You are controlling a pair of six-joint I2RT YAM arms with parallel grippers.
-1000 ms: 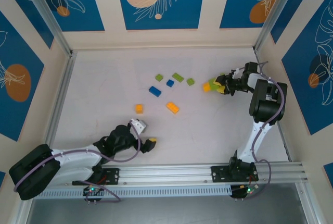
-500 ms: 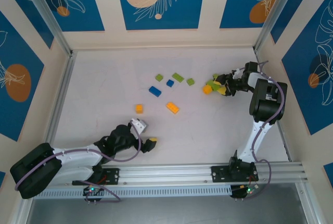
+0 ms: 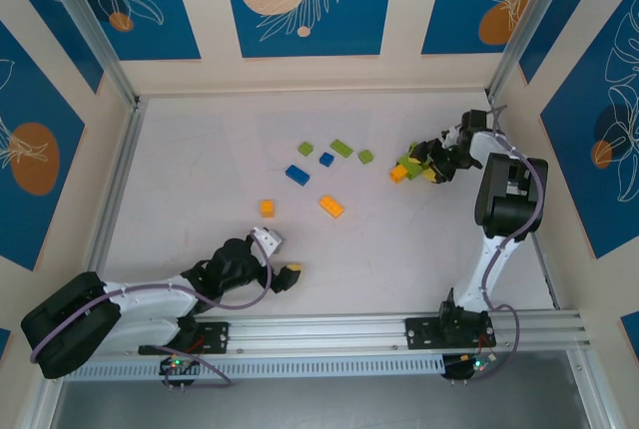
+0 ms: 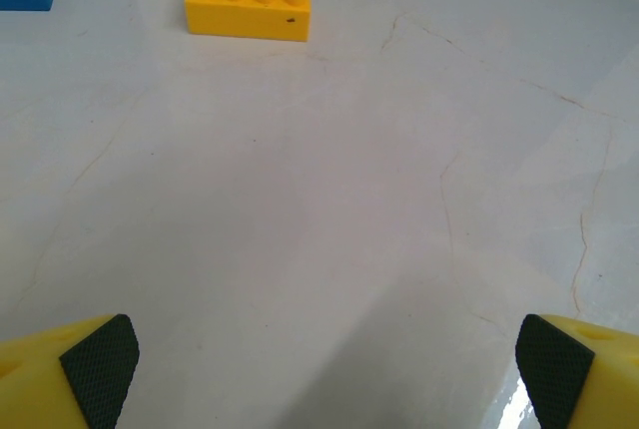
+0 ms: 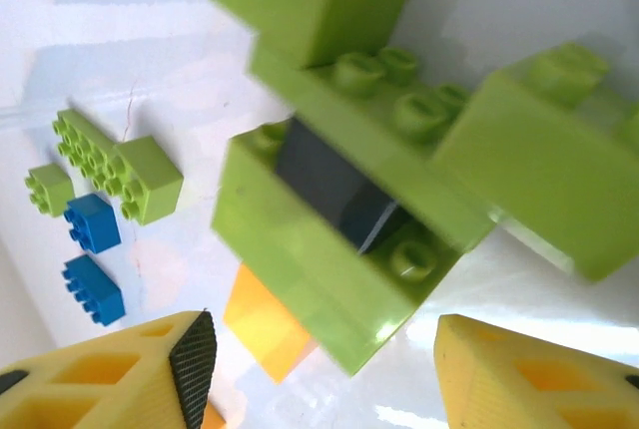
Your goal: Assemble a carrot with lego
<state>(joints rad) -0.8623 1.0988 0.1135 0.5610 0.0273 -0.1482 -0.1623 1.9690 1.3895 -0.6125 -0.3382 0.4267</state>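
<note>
At far right of table (image 3: 200,180): right gripper (image 3: 429,162) beside lego clump (image 3: 407,167)
Jaws parted, fingertips just short of the green, orange and black clump, not clamping it; loose lego bricks (image 3: 330,207) mid-table; left gripper (image 3: 283,255) spread wide, near front edge.

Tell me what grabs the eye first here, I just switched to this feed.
First, the clump of lime green bricks with a dark brick wedged inside, at the far right of the table, just ahead of the right gripper, which stands open. Next, loose bricks in green, blue and orange scattered mid-table. The left gripper lies low at the near left, wide open, an orange brick ahead of it.
</note>
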